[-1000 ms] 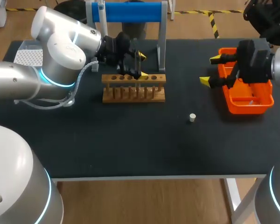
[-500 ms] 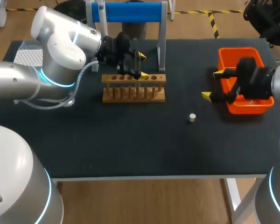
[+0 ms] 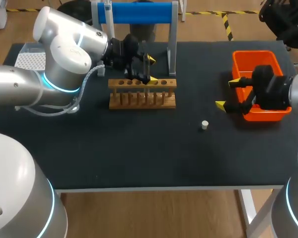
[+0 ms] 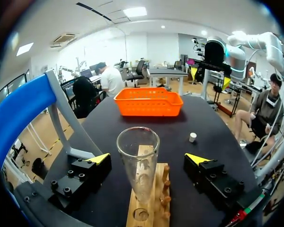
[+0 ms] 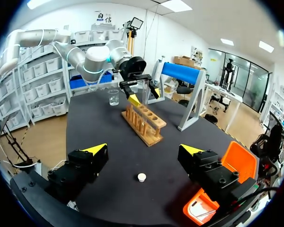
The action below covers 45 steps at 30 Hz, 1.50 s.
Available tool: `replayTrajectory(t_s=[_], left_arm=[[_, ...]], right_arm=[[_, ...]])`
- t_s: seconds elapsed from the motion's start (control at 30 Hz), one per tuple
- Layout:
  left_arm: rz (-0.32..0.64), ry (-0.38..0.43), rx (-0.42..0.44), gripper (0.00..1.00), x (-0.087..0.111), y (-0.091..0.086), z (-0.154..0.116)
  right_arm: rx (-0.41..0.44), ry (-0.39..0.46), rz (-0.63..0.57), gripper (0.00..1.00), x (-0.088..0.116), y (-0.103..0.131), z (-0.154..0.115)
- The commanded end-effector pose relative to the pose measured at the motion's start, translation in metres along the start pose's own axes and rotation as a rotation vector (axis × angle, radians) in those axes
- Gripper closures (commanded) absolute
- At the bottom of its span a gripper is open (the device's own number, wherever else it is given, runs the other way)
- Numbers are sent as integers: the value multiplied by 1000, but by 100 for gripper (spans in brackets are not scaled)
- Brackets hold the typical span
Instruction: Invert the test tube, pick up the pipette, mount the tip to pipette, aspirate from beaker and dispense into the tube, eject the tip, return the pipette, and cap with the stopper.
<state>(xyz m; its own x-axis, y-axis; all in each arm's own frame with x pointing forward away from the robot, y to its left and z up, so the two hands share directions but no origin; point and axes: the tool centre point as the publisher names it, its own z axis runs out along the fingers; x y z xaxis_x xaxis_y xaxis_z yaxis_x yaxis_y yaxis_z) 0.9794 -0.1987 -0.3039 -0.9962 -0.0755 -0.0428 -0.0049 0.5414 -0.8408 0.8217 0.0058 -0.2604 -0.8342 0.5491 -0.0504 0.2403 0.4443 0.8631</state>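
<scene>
A clear test tube (image 4: 138, 163) stands upright, mouth up, in the wooden rack (image 4: 144, 208) (image 3: 142, 93). My left gripper (image 4: 147, 158) (image 3: 150, 69) is open, one finger on each side of the tube, and neither touches the glass. My right gripper (image 3: 227, 93) (image 5: 143, 150) hangs open and holds nothing, by the left side of the orange tray (image 3: 260, 59). The small white stopper (image 3: 204, 125) (image 5: 141, 177) lies on the mat below and ahead of it. A glass beaker (image 5: 113, 97) stands beyond the rack's far end in the right wrist view.
A blue-barred stand (image 3: 136, 12) rises behind the rack. A white tip box (image 3: 30, 60) sits at the table's far left. The orange tray (image 5: 236, 161) is beside my right gripper.
My right gripper has shifted right and toward the table's front along the orange tray's left side. The left arm and the tube have not moved.
</scene>
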Motion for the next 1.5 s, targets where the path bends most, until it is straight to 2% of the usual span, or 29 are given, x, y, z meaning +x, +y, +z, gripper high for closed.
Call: replayTrajectory(t_s=[0.03,0.4,1.0,1.5], left_arm=[[0,5,-2,0,-1,0,-1],[0,5,-2,0,-1,0,-1],[0,5,-2,0,-1,0,-1],[0,5,-2,0,-1,0,-1]], right_arm=[[-3,-2,0,0,1,-1,-1],[-3,-2,0,0,1,-1,-1],[18,7,16,0,29,-56,11],[-37,15,41,0,34,-73,27]])
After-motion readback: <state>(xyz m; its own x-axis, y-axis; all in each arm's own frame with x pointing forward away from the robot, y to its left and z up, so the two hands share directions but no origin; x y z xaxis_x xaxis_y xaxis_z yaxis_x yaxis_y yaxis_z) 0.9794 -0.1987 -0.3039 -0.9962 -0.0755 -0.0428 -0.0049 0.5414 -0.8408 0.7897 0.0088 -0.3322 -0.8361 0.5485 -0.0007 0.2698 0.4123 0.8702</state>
